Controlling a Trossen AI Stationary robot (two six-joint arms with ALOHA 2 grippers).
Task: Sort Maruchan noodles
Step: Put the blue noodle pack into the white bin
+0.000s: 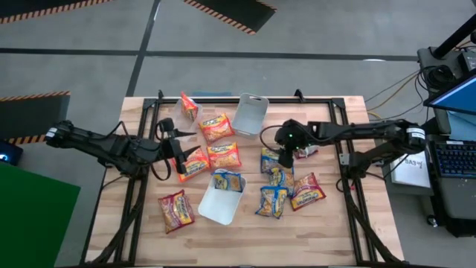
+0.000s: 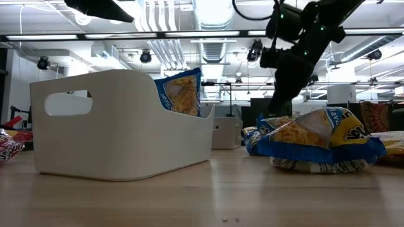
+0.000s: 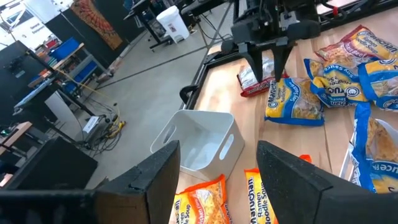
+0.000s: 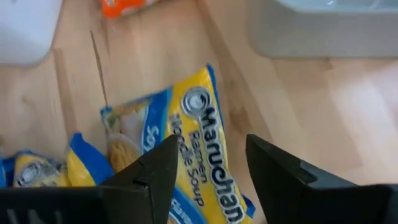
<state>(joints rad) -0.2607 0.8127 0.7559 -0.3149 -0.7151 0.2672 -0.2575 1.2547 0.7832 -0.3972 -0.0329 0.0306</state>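
Four words legible, "Maruchan Ramen Noodle Soup", on blue-and-yellow packet point(image 4: 186, 155) under right claw point(image 4: 208, 180).

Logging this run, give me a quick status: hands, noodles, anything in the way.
Right hand open, over a blue packet. Left hand open, empty, near the orange packets. One blue packet in the near tray; far tray empty. Nothing blocking.

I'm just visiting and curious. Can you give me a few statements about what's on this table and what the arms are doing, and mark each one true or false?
1. A blue-and-yellow packet sits in the near tray. True.
2. The far tray is full of packets. False: it is empty.
3. The right gripper is open above a blue-and-yellow packet. True.
4. The left gripper holds an orange packet. False: it is open and holds nothing.
5. All packets are orange. False: some are blue-and-yellow or dark red.
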